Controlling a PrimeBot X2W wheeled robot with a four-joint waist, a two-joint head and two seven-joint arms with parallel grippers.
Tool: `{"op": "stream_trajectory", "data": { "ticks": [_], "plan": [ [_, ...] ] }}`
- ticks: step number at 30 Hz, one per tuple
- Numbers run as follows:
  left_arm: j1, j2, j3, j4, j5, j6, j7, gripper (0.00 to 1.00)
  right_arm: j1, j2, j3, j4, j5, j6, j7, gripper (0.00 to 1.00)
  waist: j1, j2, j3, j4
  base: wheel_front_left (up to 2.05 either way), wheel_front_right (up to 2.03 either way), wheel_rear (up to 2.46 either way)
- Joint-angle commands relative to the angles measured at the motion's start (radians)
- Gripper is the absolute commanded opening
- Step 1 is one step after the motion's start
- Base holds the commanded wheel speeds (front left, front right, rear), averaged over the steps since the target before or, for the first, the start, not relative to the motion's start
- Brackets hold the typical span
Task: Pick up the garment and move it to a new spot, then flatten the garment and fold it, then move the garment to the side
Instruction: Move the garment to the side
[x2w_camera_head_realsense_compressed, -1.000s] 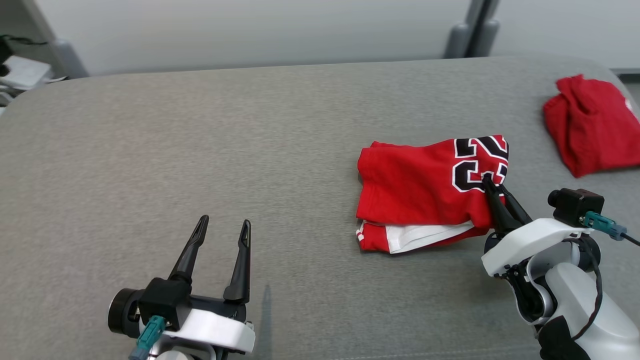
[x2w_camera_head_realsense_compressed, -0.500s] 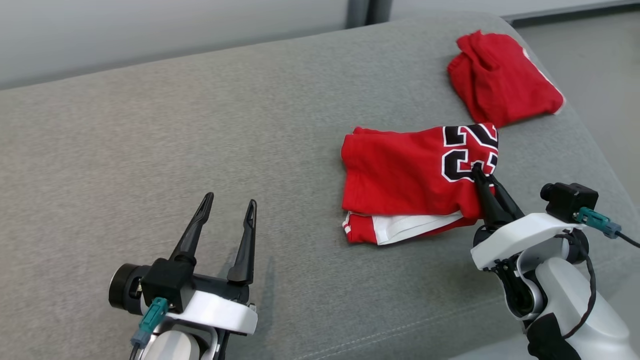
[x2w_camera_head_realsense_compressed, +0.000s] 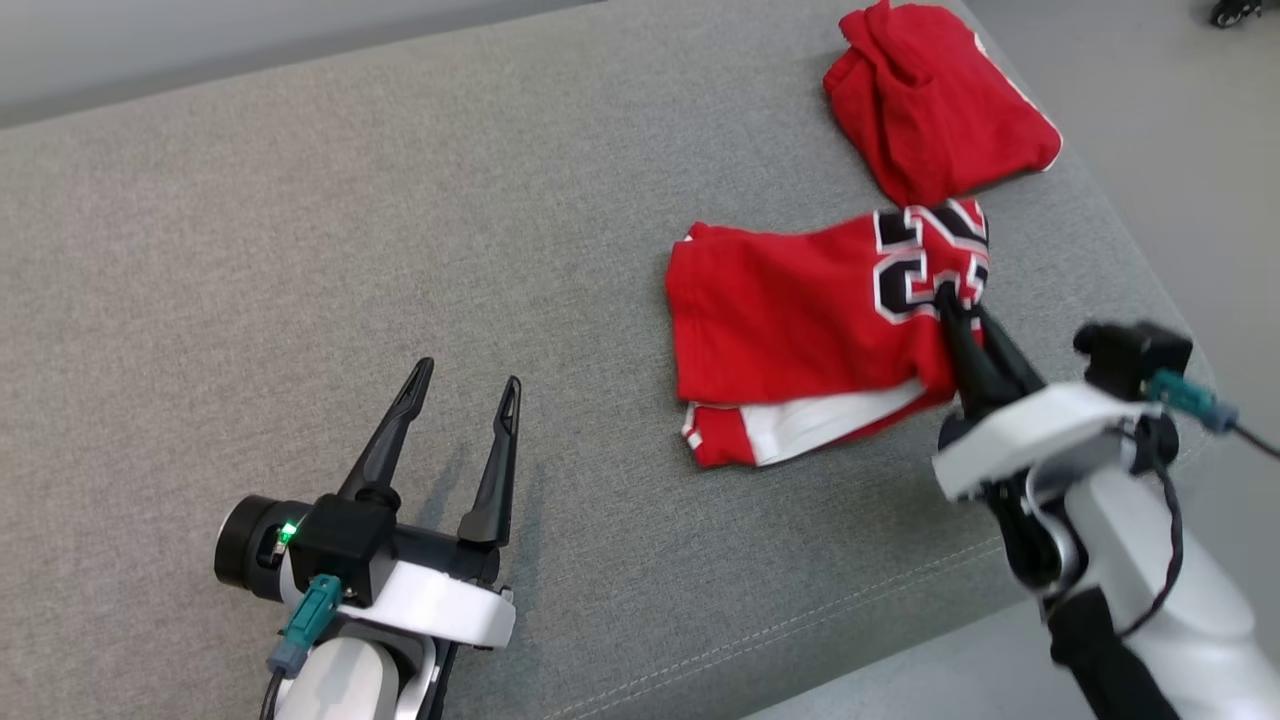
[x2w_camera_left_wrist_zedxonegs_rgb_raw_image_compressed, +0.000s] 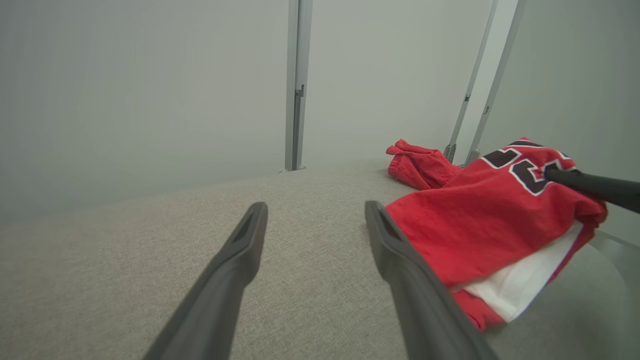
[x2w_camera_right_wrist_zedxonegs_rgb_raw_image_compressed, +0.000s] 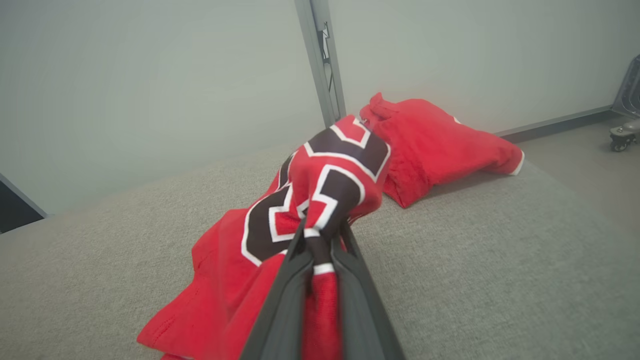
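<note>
The garment (x2w_camera_head_realsense_compressed: 800, 330) is a folded red jersey with black-and-white numbers and a white lining edge; it is held up over the grey cushioned surface (x2w_camera_head_realsense_compressed: 300, 250) at right of centre. My right gripper (x2w_camera_head_realsense_compressed: 948, 296) is shut on its right edge by the numbers, and the cloth bunches up between the fingers (x2w_camera_right_wrist_zedxonegs_rgb_raw_image_compressed: 320, 235). The same garment (x2w_camera_left_wrist_zedxonegs_rgb_raw_image_compressed: 490, 215) is right of my left gripper (x2w_camera_left_wrist_zedxonegs_rgb_raw_image_compressed: 315, 212) in the left wrist view. My left gripper (x2w_camera_head_realsense_compressed: 465, 375) stands open above bare fabric at the lower left, well apart from the garment.
A second red garment (x2w_camera_head_realsense_compressed: 930, 100) lies crumpled at the far right corner, close behind the jersey. The surface's right edge (x2w_camera_head_realsense_compressed: 1150, 290) drops to the floor just beyond my right wrist. A caster (x2w_camera_right_wrist_zedxonegs_rgb_raw_image_compressed: 620, 140) stands on the floor at far right.
The camera has turned right and down, so the whole scene has shifted left. The jersey now is closer to the second garment, with my right gripper still shut on it. My left gripper stays open.
</note>
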Motion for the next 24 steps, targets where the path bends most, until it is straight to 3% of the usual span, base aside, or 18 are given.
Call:
{"op": "stream_trajectory", "data": {
  "ticks": [1, 18, 24],
  "plan": [
    [-0.048, 0.003, 0.029, -0.032, 0.010, -0.009, -0.009, 1.00, -0.056, -0.009, 0.017, -0.032, -0.018, 0.000, -0.014, 0.00, 0.0000, -0.0001, 0.016, 0.003, 0.00, 0.00, 0.00],
    [-0.146, 0.014, 0.033, -0.065, 0.066, -0.050, -0.009, 1.00, -0.516, -0.129, 0.037, 0.184, -0.078, 0.000, -0.014, 0.00, 0.0000, -0.0001, 0.193, 0.081, 0.00, 0.00, 0.00],
    [-0.165, 0.019, 0.028, -0.066, 0.073, -0.060, -0.009, 1.00, -0.619, -0.141, 0.149, 0.220, -0.059, 0.000, -0.014, 0.00, 0.0000, -0.0001, 0.226, 0.099, 0.00, 0.00, 0.00]
  ]
}}
